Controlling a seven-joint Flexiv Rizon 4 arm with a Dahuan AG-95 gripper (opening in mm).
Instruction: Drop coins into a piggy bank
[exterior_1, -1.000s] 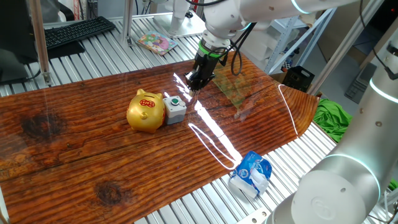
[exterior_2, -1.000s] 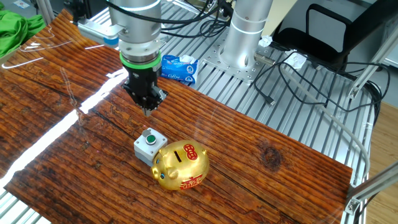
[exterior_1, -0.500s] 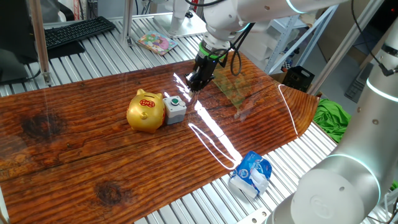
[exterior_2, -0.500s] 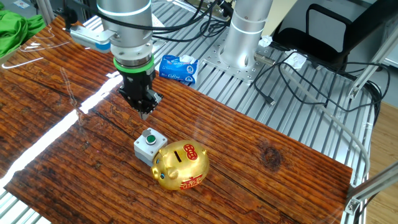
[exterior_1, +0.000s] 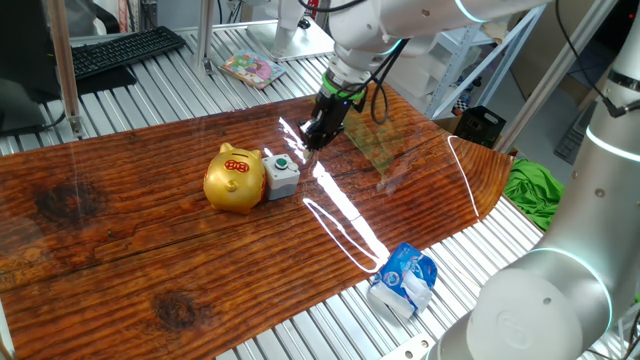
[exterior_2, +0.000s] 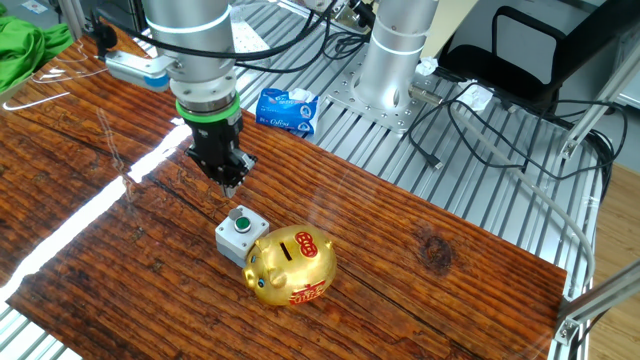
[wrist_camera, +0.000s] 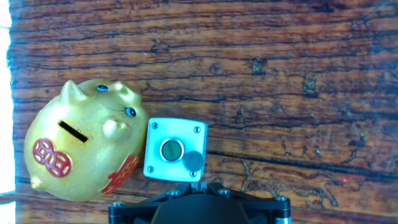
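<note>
The gold piggy bank (exterior_1: 234, 179) stands on the wooden tabletop with its slot facing up; it also shows in the other fixed view (exterior_2: 292, 266) and at the left of the hand view (wrist_camera: 81, 140). My gripper (exterior_1: 311, 140) hovers above the table to the right of the bank, beyond the grey button box (exterior_1: 280, 174). In the other fixed view the gripper (exterior_2: 229, 185) points down behind the box (exterior_2: 238, 232). In the hand view the gripper (wrist_camera: 198, 184) has its jaws close together, shut on nothing.
A blue-white packet (exterior_1: 404, 277) lies past the board's near edge. A green cloth (exterior_1: 532, 188) is at the right. A keyboard (exterior_1: 125, 50) and a colourful booklet (exterior_1: 252, 69) lie at the back. A clear sheet (exterior_1: 378, 150) rests on the board.
In the other fixed view the arm and gripper have shifted a little to the left and slightly lower. The piggy bank and the box have not moved.
</note>
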